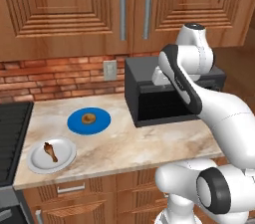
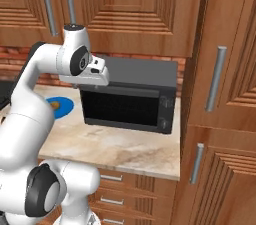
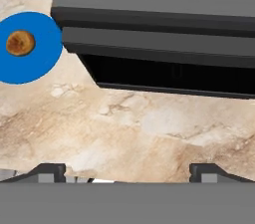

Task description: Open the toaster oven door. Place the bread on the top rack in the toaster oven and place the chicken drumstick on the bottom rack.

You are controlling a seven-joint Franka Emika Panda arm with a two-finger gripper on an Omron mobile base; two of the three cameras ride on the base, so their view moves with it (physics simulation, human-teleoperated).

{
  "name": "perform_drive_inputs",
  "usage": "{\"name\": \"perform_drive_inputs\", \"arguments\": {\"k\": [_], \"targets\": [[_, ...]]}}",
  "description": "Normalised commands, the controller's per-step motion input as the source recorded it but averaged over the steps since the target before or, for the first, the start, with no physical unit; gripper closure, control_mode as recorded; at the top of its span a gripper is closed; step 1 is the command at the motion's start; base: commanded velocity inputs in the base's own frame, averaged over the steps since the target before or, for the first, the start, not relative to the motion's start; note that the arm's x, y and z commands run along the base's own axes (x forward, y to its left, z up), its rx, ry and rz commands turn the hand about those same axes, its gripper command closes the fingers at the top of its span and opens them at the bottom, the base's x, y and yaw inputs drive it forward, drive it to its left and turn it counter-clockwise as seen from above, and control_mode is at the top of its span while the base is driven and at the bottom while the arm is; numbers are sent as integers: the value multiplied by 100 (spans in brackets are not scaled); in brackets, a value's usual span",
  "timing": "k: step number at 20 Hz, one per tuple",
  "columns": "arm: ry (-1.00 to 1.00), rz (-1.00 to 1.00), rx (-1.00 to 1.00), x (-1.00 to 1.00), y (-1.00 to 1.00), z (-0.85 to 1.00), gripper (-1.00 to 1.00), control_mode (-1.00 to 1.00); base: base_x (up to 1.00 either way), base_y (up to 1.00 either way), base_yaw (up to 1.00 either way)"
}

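Evidently, the hand (image 3: 127, 170) was held with fingers apart, empty, above the closed door (image 3: 164, 49); its top edge should be hooked squarely.

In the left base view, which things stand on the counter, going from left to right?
White plate with the chicken drumstick → blue plate with the bread → toaster oven.

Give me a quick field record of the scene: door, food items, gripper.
toaster oven door: closed, upright on the toaster oven
bread: on the blue plate, left of the oven
chicken drumstick: on the white plate, near the counter's front edge
gripper: open, empty, above the counter in front of the door
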Motion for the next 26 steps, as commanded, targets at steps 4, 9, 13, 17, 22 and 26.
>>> {"name": "perform_drive_inputs", "arguments": {"k": [4,9,13,17,22,26], "targets": [[0,0,0,0,0,0,-100,100,-9,68,0],[0,0,0,0,0,0,-100,100,5,60,-9],[0,0,0,0,0,0,-100,100,9,47,-9],[0,0,0,0,0,0,-100,100,10,38,-5],[0,0,0,0,0,0,-100,100,12,30,0],[0,0,0,0,0,0,-100,100,9,34,0]]}}
